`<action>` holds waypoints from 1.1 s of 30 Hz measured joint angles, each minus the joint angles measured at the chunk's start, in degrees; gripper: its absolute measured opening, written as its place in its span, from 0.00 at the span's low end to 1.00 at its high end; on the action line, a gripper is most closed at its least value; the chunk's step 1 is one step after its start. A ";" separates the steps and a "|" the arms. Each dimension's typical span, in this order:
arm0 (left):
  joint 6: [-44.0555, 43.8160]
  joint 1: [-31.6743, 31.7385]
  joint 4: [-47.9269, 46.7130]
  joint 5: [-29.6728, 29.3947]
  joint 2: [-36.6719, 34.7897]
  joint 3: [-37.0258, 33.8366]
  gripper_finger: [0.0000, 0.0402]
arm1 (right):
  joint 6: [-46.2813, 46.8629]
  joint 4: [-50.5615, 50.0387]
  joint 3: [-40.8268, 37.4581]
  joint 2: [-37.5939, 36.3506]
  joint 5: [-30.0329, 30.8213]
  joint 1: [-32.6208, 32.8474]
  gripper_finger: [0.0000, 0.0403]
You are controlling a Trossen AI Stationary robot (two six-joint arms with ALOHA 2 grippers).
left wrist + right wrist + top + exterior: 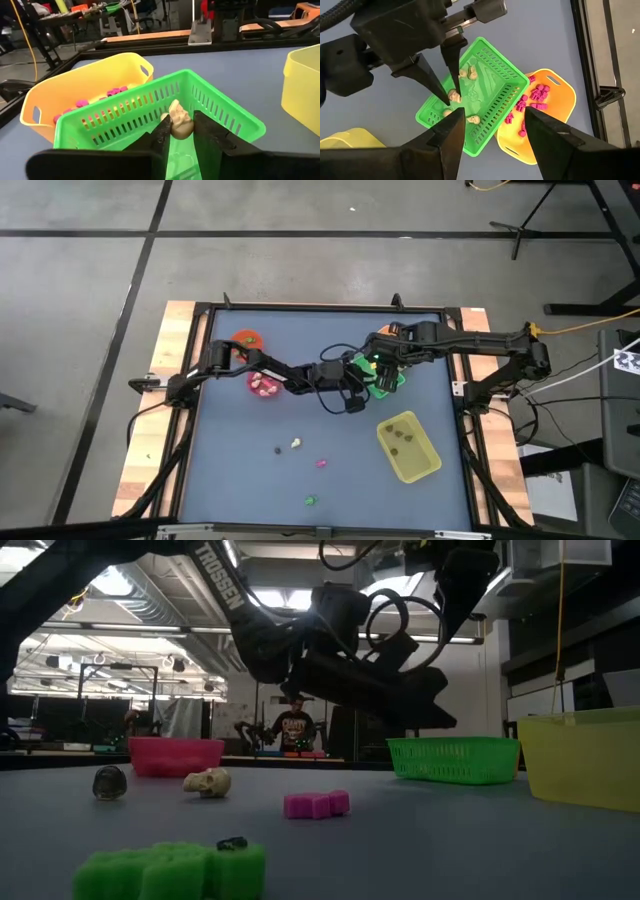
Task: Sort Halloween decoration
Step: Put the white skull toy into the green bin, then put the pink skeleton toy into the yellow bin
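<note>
Halloween decoration pieces lie loose on the near blue desk point(230, 480): a green trinket point(311, 500), pink trinket point(321, 463), cream skull point(296, 444). Mid-desk, the left tool point(181, 131) is clamped on a cream skull point(180, 120) over the green tray point(220, 107); the right tool point(492, 117) hangs above, fingers apart. Beyond, a person point(293, 725) stands amid workshop benches.

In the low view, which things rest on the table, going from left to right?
Dark skull → pink cup → cream skull → pink trinket → green tray → yellow tray.
</note>
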 joint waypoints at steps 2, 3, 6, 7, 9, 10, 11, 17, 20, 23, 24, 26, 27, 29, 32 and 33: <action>-0.01 0.06 0.06 -0.01 0.00 0.00 0.16 | 0.00 0.05 0.00 0.00 0.02 -0.01 0.51; 0.00 0.06 0.16 -0.01 0.00 0.00 0.18 | 0.00 0.05 0.00 0.00 0.02 0.00 0.51; -0.02 0.06 0.98 0.00 0.00 0.00 0.23 | 0.00 0.05 0.00 0.00 0.02 0.00 0.51; -0.02 0.06 1.00 0.00 -0.02 0.00 0.25 | 0.00 0.07 0.00 0.00 0.02 0.00 0.51; -0.04 0.06 0.88 -0.02 -0.02 0.00 0.30 | 0.00 0.05 0.00 0.00 0.01 -0.01 0.51; -0.03 0.06 0.78 -0.02 -0.02 0.00 0.32 | 0.00 0.05 0.00 0.00 0.00 0.00 0.51; -0.04 0.06 0.79 -0.02 -0.02 0.00 0.33 | 0.00 0.05 0.00 0.00 0.02 -0.01 0.51; -1.51 -0.96 0.03 -0.03 -1.03 0.00 0.38 | 0.00 -0.45 0.00 0.00 0.02 0.00 0.51; 0.01 -2.29 -1.98 0.09 -3.09 0.00 0.38 | 0.00 -0.41 0.00 0.00 0.02 0.00 0.51; 3.09 -4.10 -6.33 0.15 -6.03 0.00 0.38 | 0.00 -0.43 0.00 0.00 0.02 -0.02 0.51; 3.37 -4.83 -8.85 0.17 -7.39 0.00 0.38 | 0.00 -0.44 0.00 0.00 0.02 0.00 0.51; 3.49 -6.31 -14.80 0.28 -10.21 0.00 0.38 | 0.00 -0.45 0.00 0.00 0.02 0.02 0.51; 3.50 -7.15 -18.89 0.50 -12.11 0.02 0.38 | 0.00 -0.43 0.00 0.00 0.02 0.02 0.51; 3.33 -8.81 -27.68 0.68 -15.36 0.02 0.38 | 0.02 -0.44 0.00 0.00 0.02 0.02 0.51; 3.07 -11.65 -40.23 0.66 -20.22 0.02 0.38 | 0.03 -0.10 0.00 0.00 -0.20 0.13 0.51; 2.90 -12.66 -44.04 0.65 -21.70 0.02 0.38 | 0.09 0.23 0.00 0.00 -0.45 0.44 0.51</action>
